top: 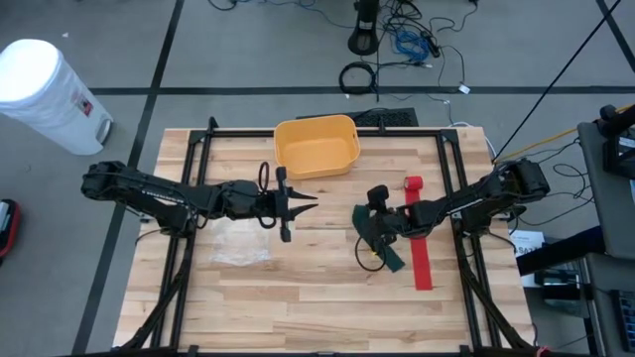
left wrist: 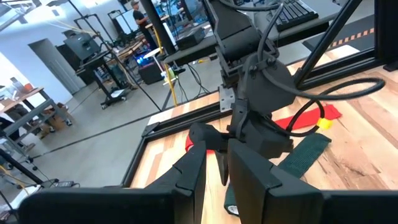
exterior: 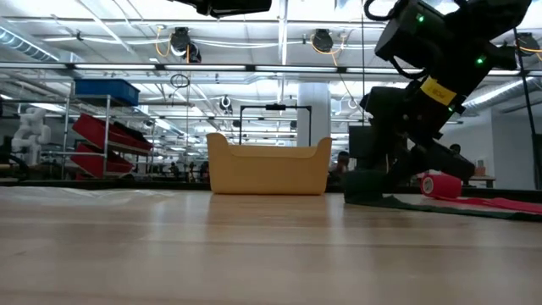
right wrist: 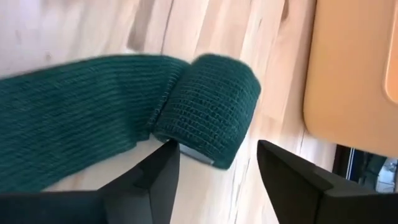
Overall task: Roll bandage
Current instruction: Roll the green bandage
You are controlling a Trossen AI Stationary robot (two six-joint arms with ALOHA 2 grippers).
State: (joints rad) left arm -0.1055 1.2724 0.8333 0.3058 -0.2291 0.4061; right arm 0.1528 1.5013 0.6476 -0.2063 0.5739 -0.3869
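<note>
High view: wooden table [top: 327, 297] bearing a yellow bin [top: 316, 146] at the far edge, a red bandage [top: 418, 238] laid out in a strip beside the right arm, and a green bandage [top: 377, 243] under the right gripper [top: 371, 230]; the left gripper [top: 294, 208] hovers mid-table, near a clear plastic bag [top: 236, 243], slightly open. Right wrist view: green bandage [right wrist: 205, 109] partly rolled, its loose tail flat on the wood, right gripper [right wrist: 217, 168] fingers spread wide just beside the roll, gripping nothing. Judged step: mid-roll re-grip; the next move calls for closing on the roll and turning it along the tail.
</note>
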